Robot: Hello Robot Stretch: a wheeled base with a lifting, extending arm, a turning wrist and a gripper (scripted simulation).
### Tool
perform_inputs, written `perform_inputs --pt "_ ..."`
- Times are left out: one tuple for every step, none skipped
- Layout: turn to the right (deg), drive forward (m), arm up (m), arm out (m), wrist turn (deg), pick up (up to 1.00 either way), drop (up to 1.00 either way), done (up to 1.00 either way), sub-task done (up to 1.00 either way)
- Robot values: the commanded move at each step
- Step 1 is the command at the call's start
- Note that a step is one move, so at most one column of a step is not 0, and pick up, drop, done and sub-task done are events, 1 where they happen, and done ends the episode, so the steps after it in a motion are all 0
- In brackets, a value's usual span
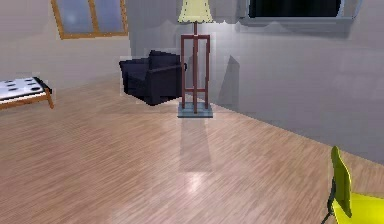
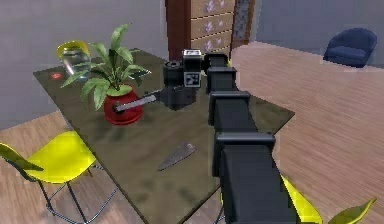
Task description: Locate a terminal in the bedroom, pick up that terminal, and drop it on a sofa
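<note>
The claw sat at the far end of the arm above the table, its fingers reaching toward the red pot of a plant. With that pot standing right at the fingertips, I could not tell the claw's state, nor whether it held anything.

Nearer me on the table lay a small dark thing, too slight to name. Yellow chairs stood round the table and a dresser beyond it. Ahead, a dark armchair stood beside a lamp, with a bed at the forward view's left edge.

I could not place the terminal from here. I judged it would be stiff and flat, with some weight, a smooth casing likely to slip and a screen that would not forgive pressure. I would take it by a side edge of the body, near the middle so it hung level, and keep off the screen.
</note>
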Motion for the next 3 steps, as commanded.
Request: perform_inputs --pt "0.0 0.0 0.0 0.0 12.0 0.0 0.0 0.0 0.0" --pt "0.0 0.0 -0.3 0.0 0.0 0.0 0.0 0.0 0.0" --pt "0.0 0.0 0.0 0.0 0.0 1.0 0.0 0.0 0.0"
